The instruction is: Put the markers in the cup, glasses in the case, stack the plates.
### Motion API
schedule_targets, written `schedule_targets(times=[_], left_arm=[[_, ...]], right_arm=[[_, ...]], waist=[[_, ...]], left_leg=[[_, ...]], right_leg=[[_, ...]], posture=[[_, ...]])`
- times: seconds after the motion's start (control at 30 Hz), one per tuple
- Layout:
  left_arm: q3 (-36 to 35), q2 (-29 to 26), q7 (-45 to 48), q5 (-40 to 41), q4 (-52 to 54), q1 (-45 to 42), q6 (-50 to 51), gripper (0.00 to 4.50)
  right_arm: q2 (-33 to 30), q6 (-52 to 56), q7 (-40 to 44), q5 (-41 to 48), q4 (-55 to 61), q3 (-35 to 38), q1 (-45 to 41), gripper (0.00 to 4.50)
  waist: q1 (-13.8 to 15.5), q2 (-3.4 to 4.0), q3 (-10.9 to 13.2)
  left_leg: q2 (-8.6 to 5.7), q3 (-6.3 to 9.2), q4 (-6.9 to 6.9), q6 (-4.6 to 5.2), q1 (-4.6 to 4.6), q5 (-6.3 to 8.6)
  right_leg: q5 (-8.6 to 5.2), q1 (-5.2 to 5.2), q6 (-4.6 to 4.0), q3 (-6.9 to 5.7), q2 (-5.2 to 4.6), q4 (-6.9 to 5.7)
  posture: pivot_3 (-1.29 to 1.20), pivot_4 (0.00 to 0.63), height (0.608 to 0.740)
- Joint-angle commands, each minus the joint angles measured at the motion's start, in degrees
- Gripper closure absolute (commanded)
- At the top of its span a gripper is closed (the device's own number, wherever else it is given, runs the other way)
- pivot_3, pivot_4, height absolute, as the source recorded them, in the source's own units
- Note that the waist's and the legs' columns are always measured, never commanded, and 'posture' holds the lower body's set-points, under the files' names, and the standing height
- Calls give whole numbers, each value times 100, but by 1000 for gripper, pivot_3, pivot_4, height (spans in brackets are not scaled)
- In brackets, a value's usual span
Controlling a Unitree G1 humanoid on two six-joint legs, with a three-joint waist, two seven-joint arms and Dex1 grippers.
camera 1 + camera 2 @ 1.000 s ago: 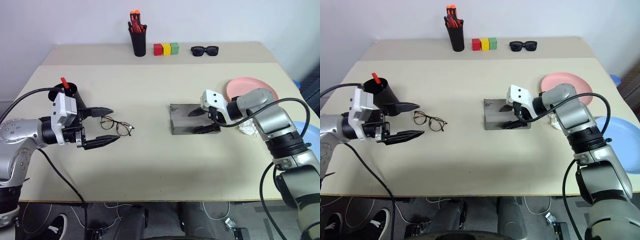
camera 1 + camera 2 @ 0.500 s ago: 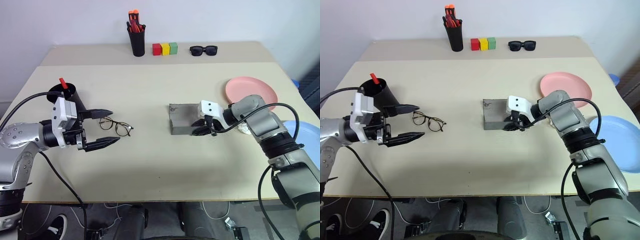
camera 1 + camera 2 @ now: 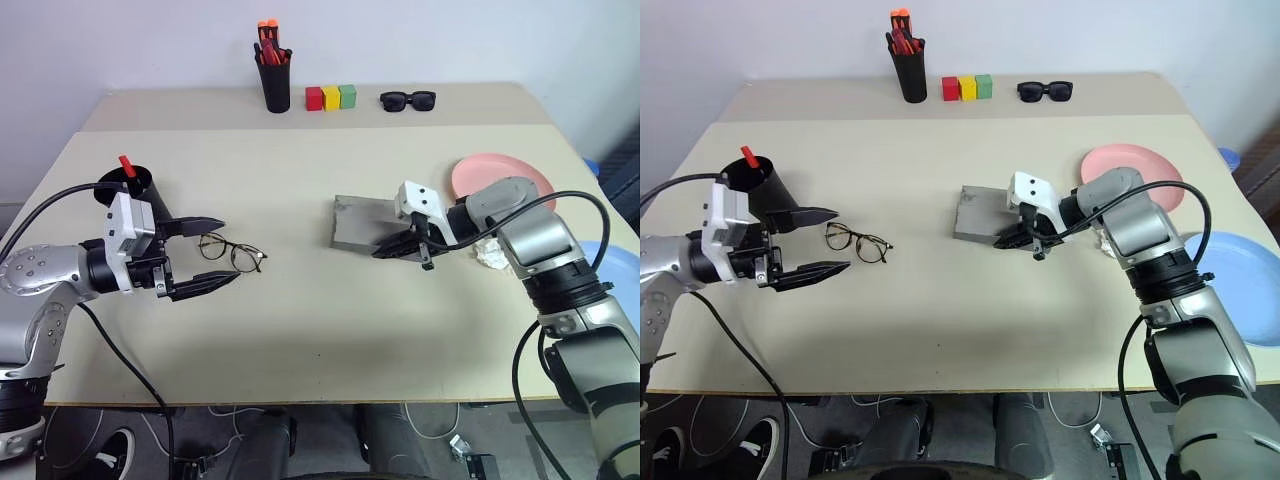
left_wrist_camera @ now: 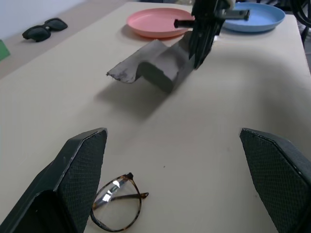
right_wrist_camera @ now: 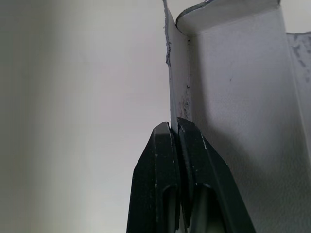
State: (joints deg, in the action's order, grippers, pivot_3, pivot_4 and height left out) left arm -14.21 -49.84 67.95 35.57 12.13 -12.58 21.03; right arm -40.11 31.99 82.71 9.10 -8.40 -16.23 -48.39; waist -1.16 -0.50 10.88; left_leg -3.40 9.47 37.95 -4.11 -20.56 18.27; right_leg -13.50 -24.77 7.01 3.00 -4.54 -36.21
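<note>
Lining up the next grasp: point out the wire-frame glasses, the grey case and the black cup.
glasses [image 3: 233,252]: left eye view, bridge between the lenses.
case [image 3: 355,222]: left eye view, grey upper face.
cup [image 3: 766,192]: right eye view, black side wall.

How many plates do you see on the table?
2: the pink plate lies behind the right arm, and the blue plate lies at the table's right edge, partly hidden.

Both arms are silver-grey metal with black joint bands. Each wrist carries a white block, trailing a black cable. The left gripper [image 3: 200,254] and right gripper [image 3: 385,250] have black, tapered fingers.
</note>
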Motion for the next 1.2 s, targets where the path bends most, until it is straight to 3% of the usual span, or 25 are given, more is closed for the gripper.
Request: schedule_targets(times=[0.03, 0.23, 0.5, 1.07, 1.2], left_arm=[[-45, -43, -57, 63, 149, -132, 46, 0], [21, 2, -101, 50, 160, -226, 87, 0], [17, -7, -159, 110, 299, -185, 180, 0], [63, -32, -446, 227, 668, -372, 608, 0], [74, -33, -481, 216, 708, -383, 658, 0]], right_arm=[[-92, 688, 20, 534, 901, 265, 10, 4445], [-19, 1185, -354, 766, 1704, 91, 353, 4445], [207, 871, -913, 525, 1769, -321, 585, 4445], [261, 512, -951, 465, 1693, -753, 974, 4445], [290, 484, -964, 435, 1588, -770, 977, 3112]], waist=[[9, 0, 0], [16, -1, 0], [9, -1, 0], [10, -1, -1], [9, -2, -1]], left_leg=[[0, 0, 0, 0, 0, 0], [0, 0, 1, 1, 1, 0], [0, 0, 1, 0, 0, 0], [0, 0, 1, 0, 1, 0], [0, 0, 1, 0, 1, 0]], right_leg=[[0, 0, 0, 0, 0, 0], [0, 2, 0, 0, 0, 0], [0, 1, 0, 0, 0, 0], [0, 2, 0, -1, 0, 0], [0, 2, 0, -1, 0, 0]], posture=[[0, 150, 740], [0, 150, 740], [0, 150, 740], [0, 150, 740], [0, 150, 740]])
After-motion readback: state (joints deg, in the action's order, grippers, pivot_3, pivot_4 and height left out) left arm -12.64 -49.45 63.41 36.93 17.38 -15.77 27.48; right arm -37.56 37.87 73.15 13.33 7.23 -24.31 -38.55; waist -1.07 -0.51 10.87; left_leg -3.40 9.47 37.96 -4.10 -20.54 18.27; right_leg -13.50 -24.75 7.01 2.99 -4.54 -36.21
